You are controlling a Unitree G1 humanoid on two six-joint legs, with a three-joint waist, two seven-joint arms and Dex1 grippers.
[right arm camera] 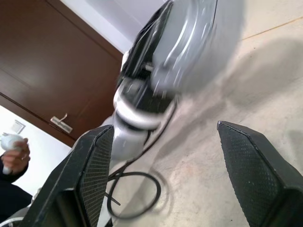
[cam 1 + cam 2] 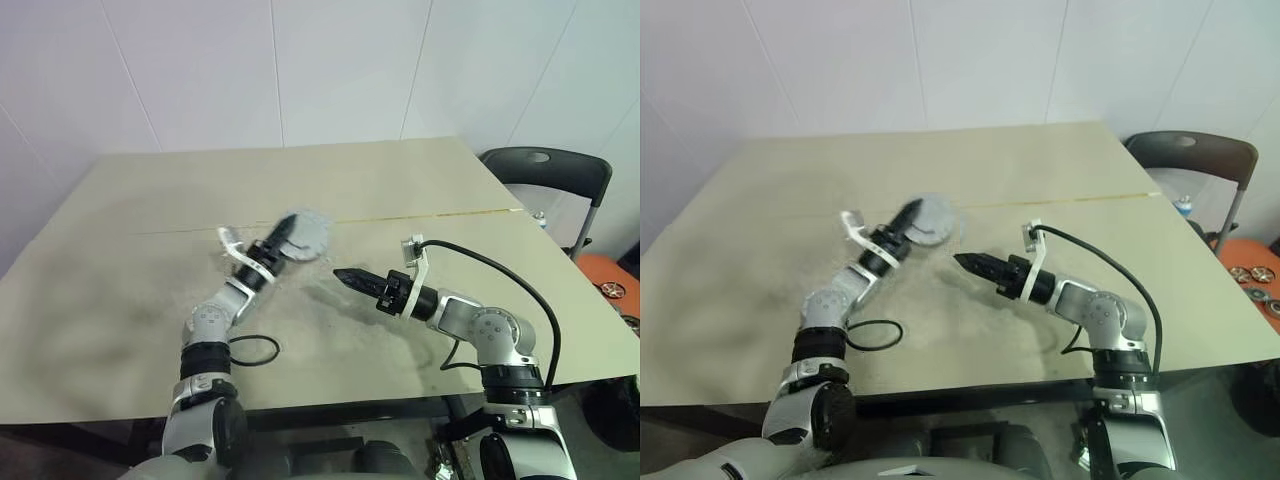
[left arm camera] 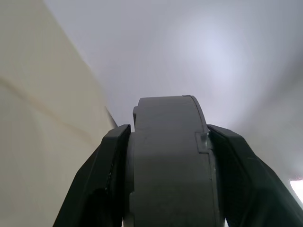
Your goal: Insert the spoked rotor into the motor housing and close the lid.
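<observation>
One motor housing clamped in left gripper (image 2: 283,236) jaws, right gripper (image 2: 345,276) jaws apart, one table (image 2: 400,190)

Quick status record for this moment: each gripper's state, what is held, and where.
left gripper: shut on a grey round part, gripped by its edge
held part: grey disc-shaped assembly, lifted above the table, blurred; cannot tell which parts it includes
right gripper: open, empty, pointing toward the held part
black cable loop: lying on the table by the left arm
</observation>
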